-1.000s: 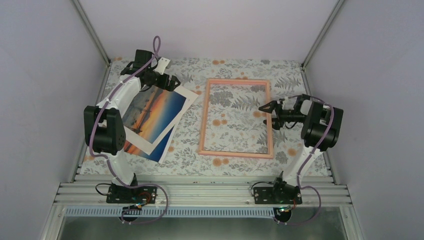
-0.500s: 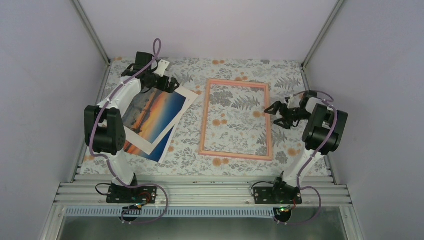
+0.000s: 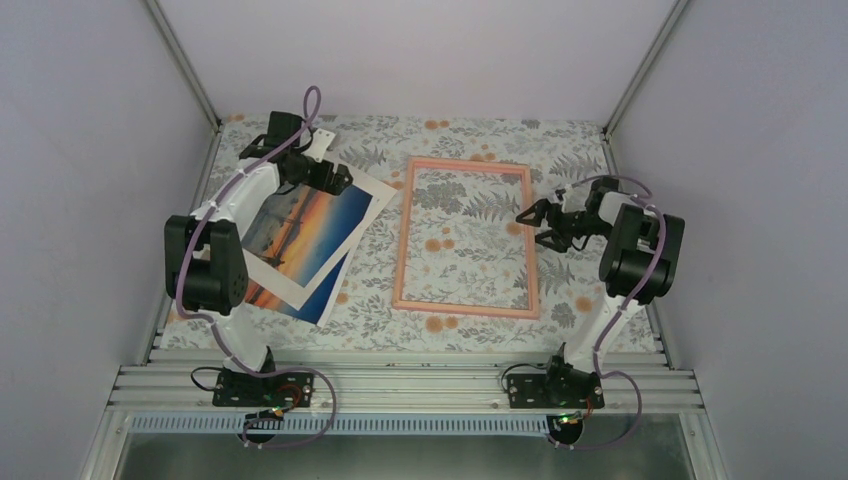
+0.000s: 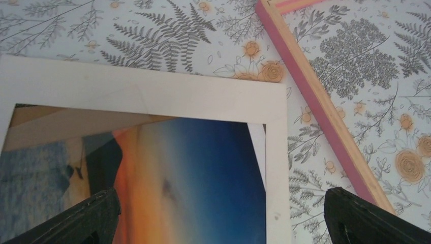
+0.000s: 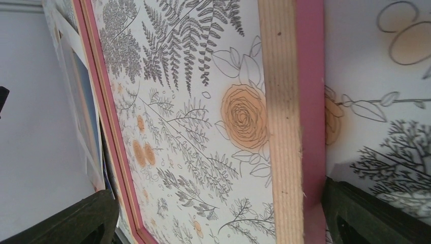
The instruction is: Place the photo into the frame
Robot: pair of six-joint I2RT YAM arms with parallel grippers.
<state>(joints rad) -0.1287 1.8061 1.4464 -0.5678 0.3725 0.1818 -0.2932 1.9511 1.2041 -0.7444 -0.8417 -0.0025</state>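
The photo [image 3: 300, 225], an orange sunset under blue sky, lies at the table's left beneath a white mat [image 3: 375, 192], with one edge sticking out at the bottom. My left gripper [image 3: 335, 180] hovers open over the mat's far corner. Its fingers [image 4: 76, 221] straddle the photo [image 4: 193, 178] and the mat's corner [image 4: 274, 101]. The pink frame [image 3: 403, 240] lies flat in the middle, with only tablecloth inside it. My right gripper [image 3: 532, 222] is open low over the frame's right rail [image 5: 295, 101]; one finger [image 5: 376, 216] stands against the rail's outer edge.
The floral tablecloth [image 3: 450, 330] covers the table. Grey walls with metal posts close in the left, right and back. An aluminium rail [image 3: 400, 385] along the near edge carries both arm bases. A strip of brown board [image 4: 51, 122] shows inside the mat window.
The right gripper drew back to the right, then came back onto the frame's right rail. The frame has shifted a little to the left. The left gripper edged slightly left over the mat.
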